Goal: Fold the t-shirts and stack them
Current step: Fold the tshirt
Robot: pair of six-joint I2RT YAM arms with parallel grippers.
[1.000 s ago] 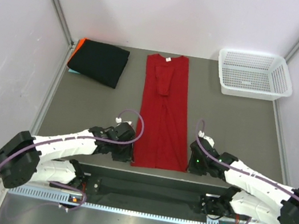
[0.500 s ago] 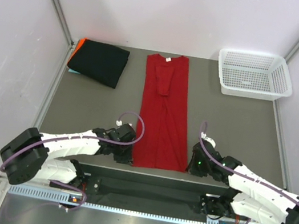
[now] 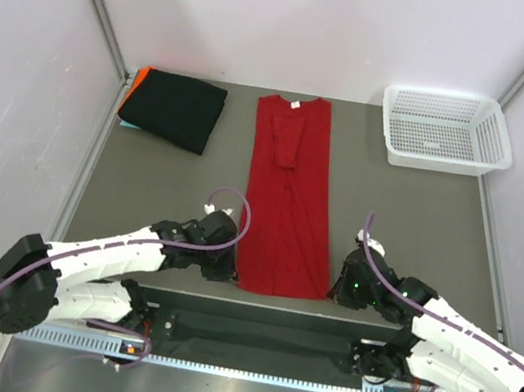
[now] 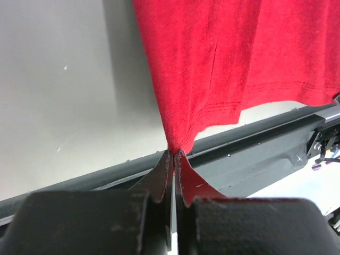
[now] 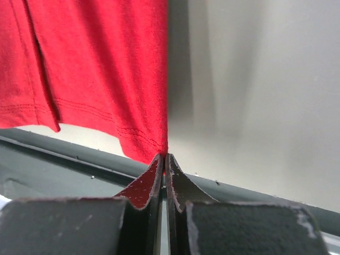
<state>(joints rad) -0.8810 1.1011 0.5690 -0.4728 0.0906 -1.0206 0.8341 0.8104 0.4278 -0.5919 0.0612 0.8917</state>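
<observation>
Two grippers, one hem: the left gripper (image 4: 173, 154) and the right gripper (image 5: 163, 156) are each pinched closed on a near corner of the red t-shirt (image 3: 287, 200), L on the left corner, R on the right. Gripping both ends lets the hem rise level w/o skewing the cloth. The shirt lies flat as a long narrow strip, sides already turned in, collar at the far end, hem at the near edge of the table (image 3: 162, 189) betw. the arms. It is prob. set for a hem-to-collar fold.

The stack sits far left, well apart: black t-shirt (image 3: 174, 107) on top, orange edge (image 3: 137, 81) and light-blue edge (image 3: 124, 123) showing beneath. The white basket (image 3: 446, 132) stands far right, not involved.
</observation>
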